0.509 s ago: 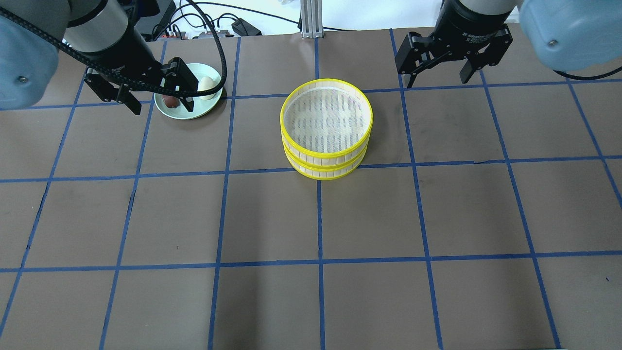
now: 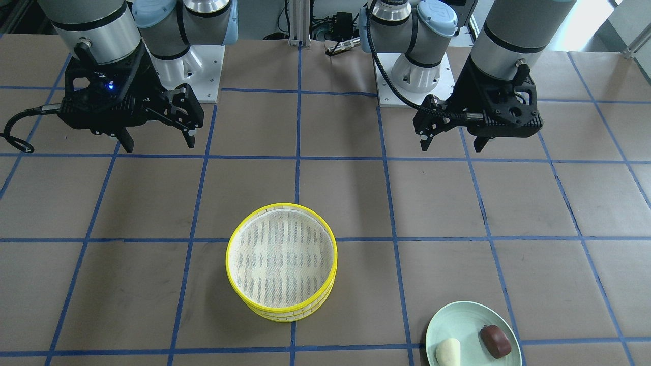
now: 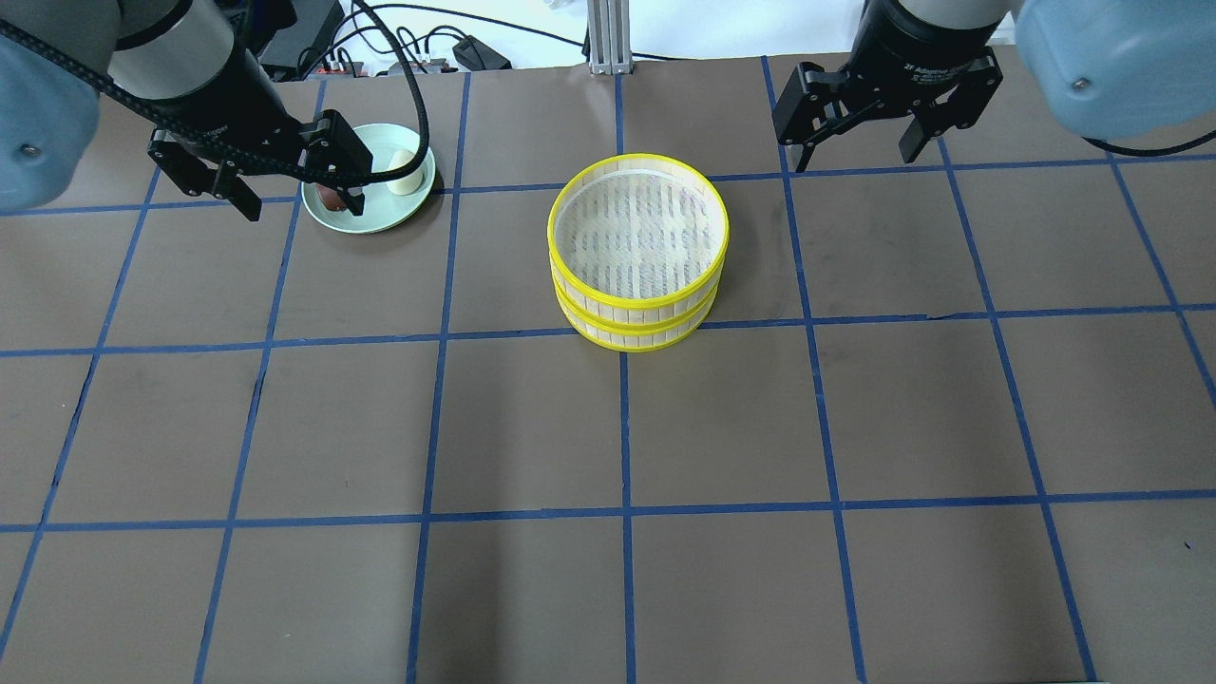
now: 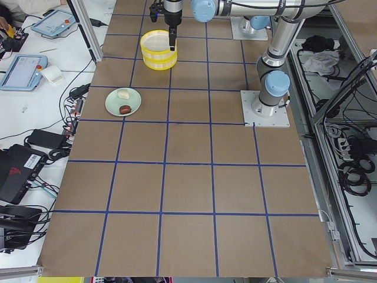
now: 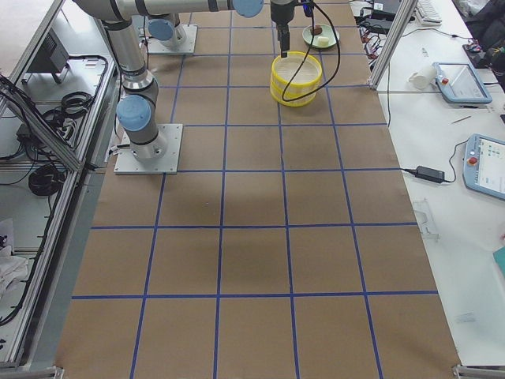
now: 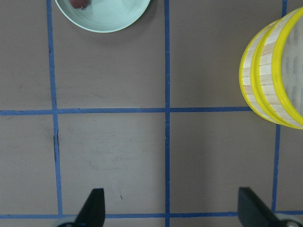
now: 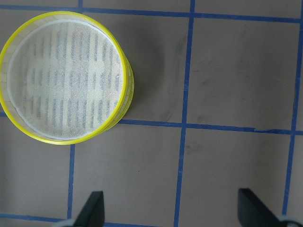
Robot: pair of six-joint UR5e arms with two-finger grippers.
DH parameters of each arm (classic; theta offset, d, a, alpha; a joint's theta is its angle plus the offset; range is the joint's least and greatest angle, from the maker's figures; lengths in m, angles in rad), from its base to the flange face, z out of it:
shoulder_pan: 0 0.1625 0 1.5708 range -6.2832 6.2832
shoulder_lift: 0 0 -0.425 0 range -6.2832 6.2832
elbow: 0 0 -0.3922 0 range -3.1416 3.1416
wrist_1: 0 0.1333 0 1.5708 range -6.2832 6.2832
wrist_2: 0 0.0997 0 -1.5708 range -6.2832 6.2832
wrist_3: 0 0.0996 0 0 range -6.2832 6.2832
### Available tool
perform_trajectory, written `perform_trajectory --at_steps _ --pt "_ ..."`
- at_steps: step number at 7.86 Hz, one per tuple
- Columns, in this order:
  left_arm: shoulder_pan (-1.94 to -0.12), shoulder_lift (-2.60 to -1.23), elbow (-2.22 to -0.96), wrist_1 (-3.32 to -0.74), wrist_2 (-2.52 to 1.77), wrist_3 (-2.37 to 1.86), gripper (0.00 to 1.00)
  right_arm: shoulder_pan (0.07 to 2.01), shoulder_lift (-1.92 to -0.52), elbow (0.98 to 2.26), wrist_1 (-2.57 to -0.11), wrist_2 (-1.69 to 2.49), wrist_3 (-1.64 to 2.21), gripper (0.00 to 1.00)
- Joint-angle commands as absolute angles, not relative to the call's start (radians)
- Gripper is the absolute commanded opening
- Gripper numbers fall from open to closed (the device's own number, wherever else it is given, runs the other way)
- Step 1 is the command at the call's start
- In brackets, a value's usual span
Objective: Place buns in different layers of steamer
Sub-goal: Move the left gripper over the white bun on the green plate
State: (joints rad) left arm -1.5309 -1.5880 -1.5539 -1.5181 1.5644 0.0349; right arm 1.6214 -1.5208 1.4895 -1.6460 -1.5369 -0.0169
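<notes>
Two yellow-rimmed steamer trays sit stacked mid-table, the upper tray (image 3: 638, 300) on the lower tray (image 3: 638, 344), both empty; the stack also shows in the front view (image 2: 281, 206). The cream-white bun (image 2: 448, 352) and the reddish-brown bun (image 2: 496, 340) lie on a pale green plate (image 2: 457, 308). My left gripper (image 2: 452, 147) is open and empty, high above the table, on the robot's side of the plate. In the overhead view one of its fingers (image 3: 353, 195) partly hides the brown bun (image 3: 332, 198). My right gripper (image 2: 158, 146) is open and empty, high, apart from the stack.
The table is brown paper with a blue tape grid. The left wrist view shows the plate (image 6: 102, 19) at the top edge and the stack's wall (image 6: 265, 85) at the right. The right wrist view shows the stack (image 7: 124, 80) at upper left. Cables lie beyond the far edge.
My left gripper has shifted a little left in the overhead view, still open. The right gripper, buns and trays have not visibly moved.
</notes>
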Motion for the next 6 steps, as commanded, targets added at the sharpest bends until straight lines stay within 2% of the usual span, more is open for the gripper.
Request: perform_trajectory --at_steps 1,3,6 --pt "-1.464 -1.600 -1.554 -1.511 1.621 0.038 1.00 1.621 -1.522 1.489 -1.647 -1.536 -0.015 1.00" --pt "-1.353 -1.658 -1.557 -1.427 1.624 0.041 1.00 1.621 -1.522 1.489 -1.675 -1.536 -0.017 1.00" --pt "-1.347 -1.777 -1.565 -1.185 1.614 0.055 1.00 1.621 -1.522 1.489 -1.677 -1.536 -0.015 1.00"
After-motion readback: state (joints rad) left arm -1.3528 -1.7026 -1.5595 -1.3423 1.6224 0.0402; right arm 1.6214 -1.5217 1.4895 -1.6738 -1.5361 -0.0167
